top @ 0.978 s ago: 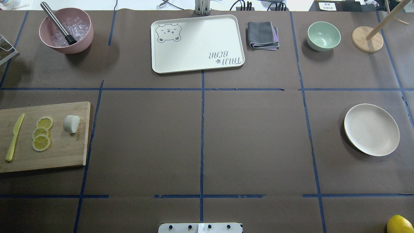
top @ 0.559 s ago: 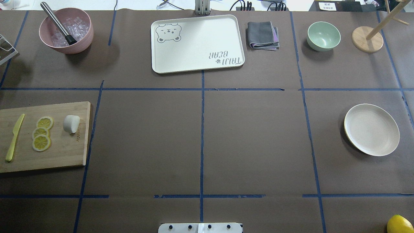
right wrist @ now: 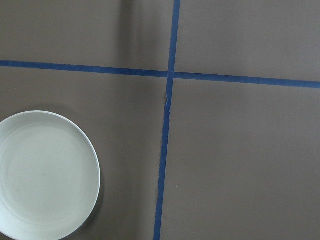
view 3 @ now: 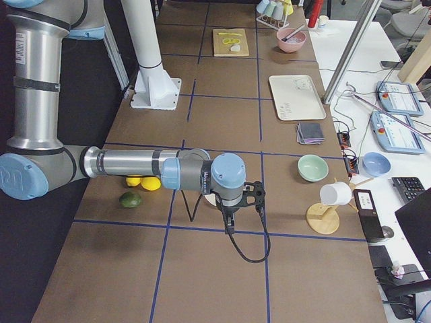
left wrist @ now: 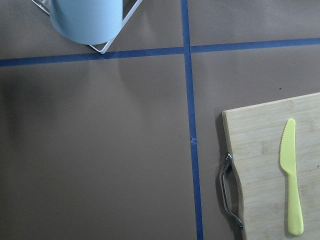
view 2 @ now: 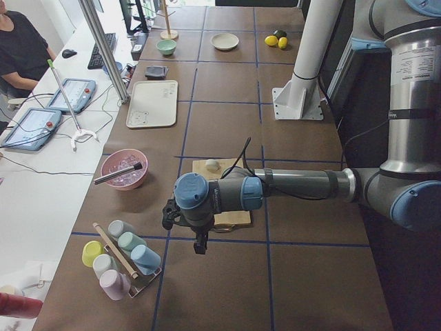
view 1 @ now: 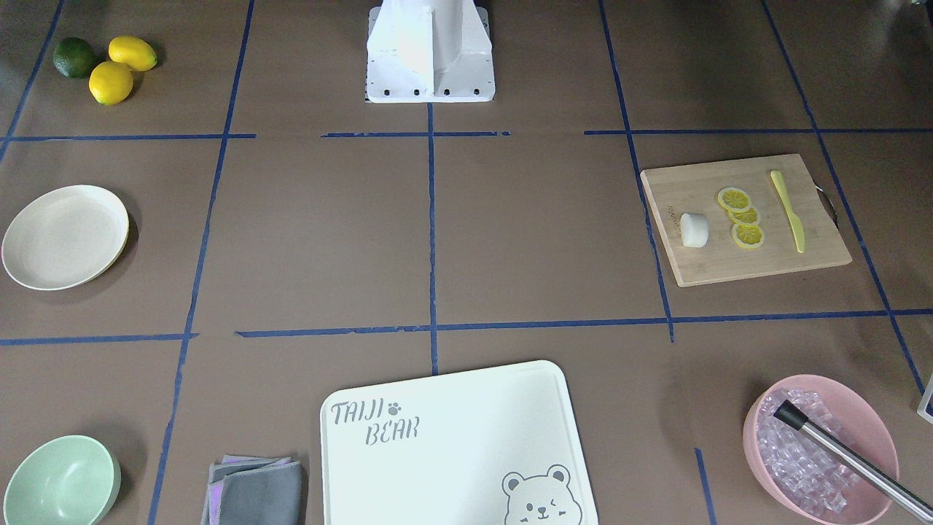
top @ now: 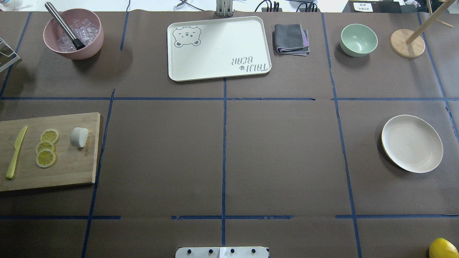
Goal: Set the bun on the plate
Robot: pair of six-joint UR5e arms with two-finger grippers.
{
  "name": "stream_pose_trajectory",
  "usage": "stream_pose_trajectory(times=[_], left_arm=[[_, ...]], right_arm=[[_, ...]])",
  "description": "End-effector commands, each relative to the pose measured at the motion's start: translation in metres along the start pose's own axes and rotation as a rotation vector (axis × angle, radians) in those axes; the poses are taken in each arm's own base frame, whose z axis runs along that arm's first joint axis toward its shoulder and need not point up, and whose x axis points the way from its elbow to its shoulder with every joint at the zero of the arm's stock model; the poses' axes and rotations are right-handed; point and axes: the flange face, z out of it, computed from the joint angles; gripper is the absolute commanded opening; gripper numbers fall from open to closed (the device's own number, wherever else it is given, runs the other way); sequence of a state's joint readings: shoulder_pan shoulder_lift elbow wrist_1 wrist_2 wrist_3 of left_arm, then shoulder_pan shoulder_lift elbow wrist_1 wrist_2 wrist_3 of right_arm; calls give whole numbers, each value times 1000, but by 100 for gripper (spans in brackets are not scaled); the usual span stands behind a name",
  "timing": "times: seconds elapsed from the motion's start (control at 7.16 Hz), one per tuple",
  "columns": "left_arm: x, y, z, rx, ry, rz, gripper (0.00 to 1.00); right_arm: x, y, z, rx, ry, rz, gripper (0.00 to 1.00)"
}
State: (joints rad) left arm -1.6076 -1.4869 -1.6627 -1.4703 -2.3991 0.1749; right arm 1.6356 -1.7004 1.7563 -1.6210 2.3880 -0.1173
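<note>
The white bun (top: 79, 137) lies on a wooden cutting board (top: 71, 168) at the table's left, beside three lemon slices (top: 46, 147). In the front-facing view the bun (view 1: 694, 230) sits near the board's inner edge. The cream-white plate (top: 411, 143) stands bare at the far right, and the right wrist view has the plate (right wrist: 45, 175) at its lower left. My left gripper (view 2: 200, 245) hangs past the board's outer end; only the exterior left view has it, and it is open and empty. My right gripper (view 3: 229, 225) hovers by the plate, also open and empty.
A yellow knife (top: 15, 152) lies on the board. At the back stand a pink bowl (top: 73, 34) of ice with a metal tool, a white tray (top: 218, 48), a folded grey cloth (top: 291, 38), a green bowl (top: 358, 39) and a wooden stand (top: 407, 43). Cups in a rack (view 2: 120, 258) are near the left gripper.
</note>
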Motion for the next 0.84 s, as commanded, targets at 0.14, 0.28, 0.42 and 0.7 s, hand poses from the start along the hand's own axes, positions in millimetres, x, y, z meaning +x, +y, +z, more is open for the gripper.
stream_pose_trajectory(times=[0.14, 0.28, 0.42, 0.7], left_arm=[[2, -3, -3, 6, -1, 7, 100], [3, -4, -4, 8, -1, 9, 100], [4, -5, -5, 12, -1, 13, 100], [6, -6, -6, 15, -1, 15, 100]], right_arm=[[-33, -46, -14, 34, -7, 4, 100], [-53, -52, 0, 8, -14, -28, 100], [-69, -58, 13, 4, -16, 23, 100], [-94, -56, 69, 31, 0, 96, 100]])
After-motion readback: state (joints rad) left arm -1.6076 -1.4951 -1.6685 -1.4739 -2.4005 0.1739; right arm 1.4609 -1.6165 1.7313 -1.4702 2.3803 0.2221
